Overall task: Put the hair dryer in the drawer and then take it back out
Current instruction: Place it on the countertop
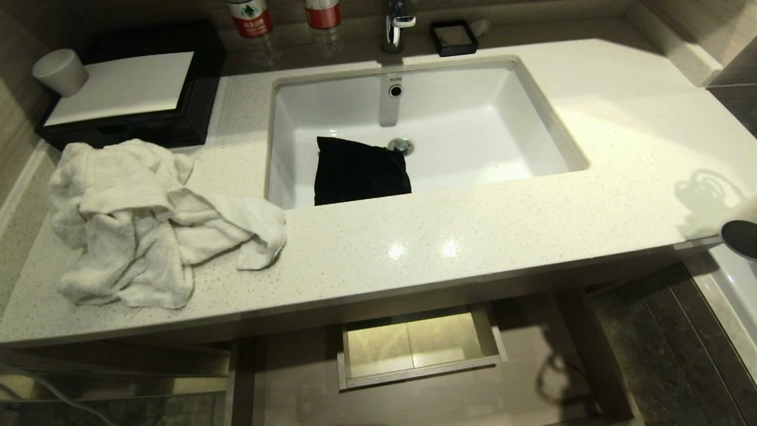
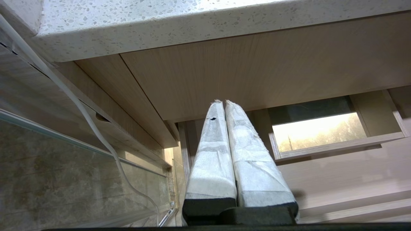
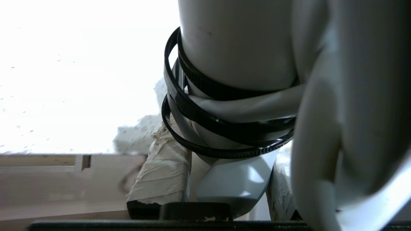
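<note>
Right wrist view: right tool clamped on the hair dryer handle, taped fingers either side, cord bundled with black ties. In the head view only the dryer's dark round end shows, at the table's right edge. The drawer is pulled out below. Left tool shut, empty, in front of the table edge at left.

"TOTO" on sink wall

Left gripper fingers wrapped in white tape, black bases, seemingly foam
</note>
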Robot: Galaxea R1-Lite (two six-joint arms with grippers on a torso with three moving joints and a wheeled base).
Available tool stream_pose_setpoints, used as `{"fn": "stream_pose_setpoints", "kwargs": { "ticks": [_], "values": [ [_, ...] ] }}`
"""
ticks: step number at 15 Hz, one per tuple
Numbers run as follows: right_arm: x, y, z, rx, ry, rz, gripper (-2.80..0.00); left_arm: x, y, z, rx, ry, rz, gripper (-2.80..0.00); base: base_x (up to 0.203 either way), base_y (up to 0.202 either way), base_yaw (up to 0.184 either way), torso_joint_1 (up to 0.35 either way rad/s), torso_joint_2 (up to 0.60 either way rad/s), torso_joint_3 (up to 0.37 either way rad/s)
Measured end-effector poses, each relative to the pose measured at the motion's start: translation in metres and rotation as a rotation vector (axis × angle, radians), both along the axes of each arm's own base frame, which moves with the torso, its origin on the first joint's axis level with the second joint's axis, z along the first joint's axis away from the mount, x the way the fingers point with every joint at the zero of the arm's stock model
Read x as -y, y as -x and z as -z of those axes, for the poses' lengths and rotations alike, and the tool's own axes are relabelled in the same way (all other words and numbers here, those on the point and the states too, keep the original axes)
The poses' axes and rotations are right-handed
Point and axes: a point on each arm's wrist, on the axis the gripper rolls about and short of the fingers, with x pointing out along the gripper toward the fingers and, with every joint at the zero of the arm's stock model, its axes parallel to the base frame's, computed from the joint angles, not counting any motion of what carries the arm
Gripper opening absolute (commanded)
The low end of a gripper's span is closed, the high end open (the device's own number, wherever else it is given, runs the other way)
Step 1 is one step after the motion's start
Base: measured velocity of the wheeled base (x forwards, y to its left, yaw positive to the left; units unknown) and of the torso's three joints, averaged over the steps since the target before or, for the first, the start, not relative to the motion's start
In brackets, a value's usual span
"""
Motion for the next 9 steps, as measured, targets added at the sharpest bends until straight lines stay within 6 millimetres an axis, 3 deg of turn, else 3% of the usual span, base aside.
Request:
{"fn": "stream_pose_setpoints", "kwargs": {
  "ticks": [9],
  "values": [
    [0.021, -0.055, -0.016, -0.001, 0.066, -0.044, -2.80, 0.000, 0.000, 0.000, 0.000, 0.000, 0.000, -2.80, 0.000, 0.000, 0.000, 0.000, 0.00, 0.000]
  ]
}}
